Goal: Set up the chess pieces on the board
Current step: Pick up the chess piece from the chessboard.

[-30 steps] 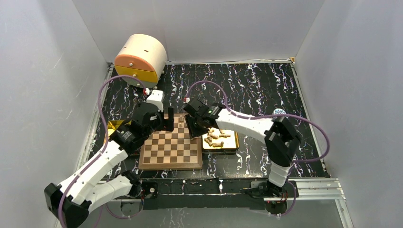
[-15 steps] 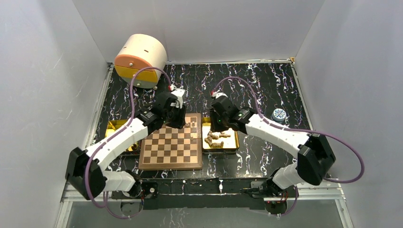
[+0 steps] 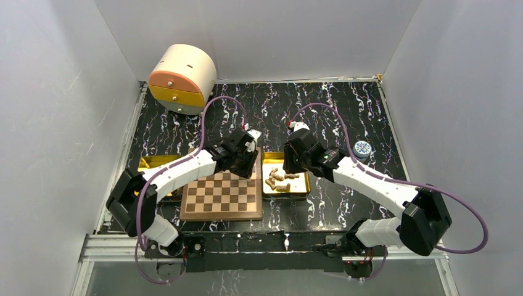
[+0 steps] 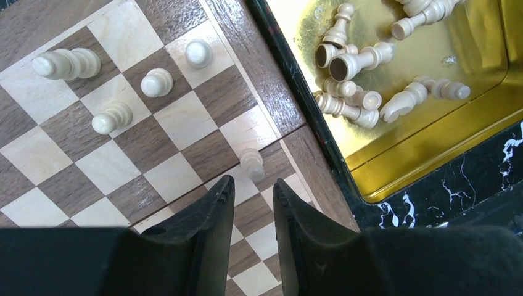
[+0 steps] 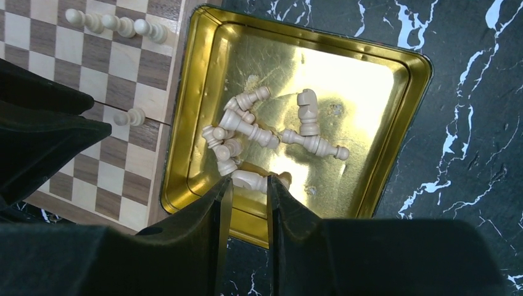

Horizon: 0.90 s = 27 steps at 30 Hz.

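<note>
Chess pieces [image 4: 156,82] in two lots. Four stand grouped on the chessboard [image 3: 216,203] near its far right corner. A lone pawn [image 4: 251,163] stands apart from them, on a square by the board's right border. The rest lie tumbled in a heap in the gold tray [image 5: 370,86], which sits just right of the board, edge beside edge.

Left fingers [image 4: 210,216] hang over the board's far right corner, drawn nearly together. Only a narrow slit shows between them, with board squares visible through it and nothing held. The lone pawn stands just beyond their tips, apart from them.

Right fingers [image 5: 284,216] are over the gold tray, also nearly closed. One lying piece [image 5: 254,180] sits crosswise right at the tips, its ends showing on either side. Cannot tell whether it is pinched or merely beneath them.

Second gold tray [image 3: 150,163] lies left of the board, partly hidden by the left arm. Counter [image 3: 321,105] is black with white veining. Round cream and orange drawer box [image 3: 182,77] sits at the far left corner. Small round blue-and-white object [image 3: 362,148] rests on the counter beside the right arm.
</note>
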### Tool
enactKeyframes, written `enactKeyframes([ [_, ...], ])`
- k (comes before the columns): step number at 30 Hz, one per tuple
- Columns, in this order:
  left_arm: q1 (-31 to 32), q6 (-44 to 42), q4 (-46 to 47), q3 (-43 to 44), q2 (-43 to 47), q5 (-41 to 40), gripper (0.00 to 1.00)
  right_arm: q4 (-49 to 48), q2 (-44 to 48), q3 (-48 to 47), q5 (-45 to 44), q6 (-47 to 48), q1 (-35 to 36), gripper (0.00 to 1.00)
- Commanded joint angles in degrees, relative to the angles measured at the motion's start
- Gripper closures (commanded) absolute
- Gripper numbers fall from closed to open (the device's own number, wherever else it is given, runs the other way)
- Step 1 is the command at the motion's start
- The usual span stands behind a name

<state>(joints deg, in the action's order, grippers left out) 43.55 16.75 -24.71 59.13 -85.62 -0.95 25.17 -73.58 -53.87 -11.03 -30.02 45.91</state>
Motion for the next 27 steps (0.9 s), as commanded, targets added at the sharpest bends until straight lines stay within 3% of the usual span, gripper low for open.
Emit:
enactKeyframes([
  [1, 0.48, 0.4, 0.6, 2.24, -1.27, -2.17, 0.71, -2.36, 2.43, 0.99, -1.46, -0.21, -0.44, 0.65],
  [18, 0.66, -0.3, 3.13, -0.78, -3.79, 0.95, 0.69, -3.06, 3.11, 1.7, -1.36, -0.48, -0.65, 0.65],
  [27, 0.66, -0.4, 3.22, -1.22, -4.77, 0.95, 0.75, -3.1, 3.63, 1.83, -1.54, -0.48, -0.7, 0.65],
])
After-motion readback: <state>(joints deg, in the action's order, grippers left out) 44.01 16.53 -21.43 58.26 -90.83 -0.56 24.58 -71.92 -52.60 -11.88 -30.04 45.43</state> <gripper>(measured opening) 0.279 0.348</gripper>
